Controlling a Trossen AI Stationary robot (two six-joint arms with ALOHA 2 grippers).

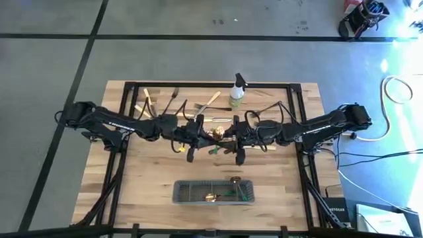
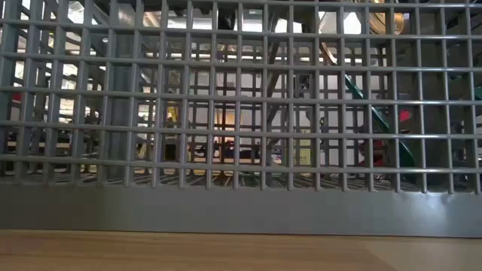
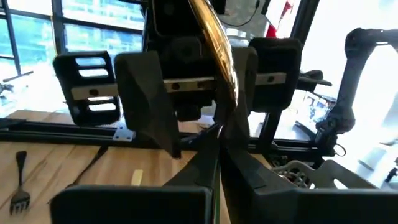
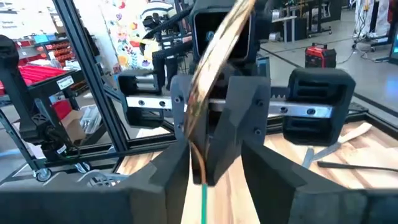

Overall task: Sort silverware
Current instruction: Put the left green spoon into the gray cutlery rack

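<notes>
Silverware piece, gold, sat mid-table between both grippers, apparently a handover. Left gripper pinched it shut; right gripper was open around the gold utensil with green end. Risk: one released early or both pulled, piece dropped beside the caddy near edge.

A bare wooden table in a black frame carries everything. Along its far edge lies scattered silverware, with a spray bottle standing upright among it. Near the front edge sits a grey mesh caddy with a few pieces lying inside.
</notes>
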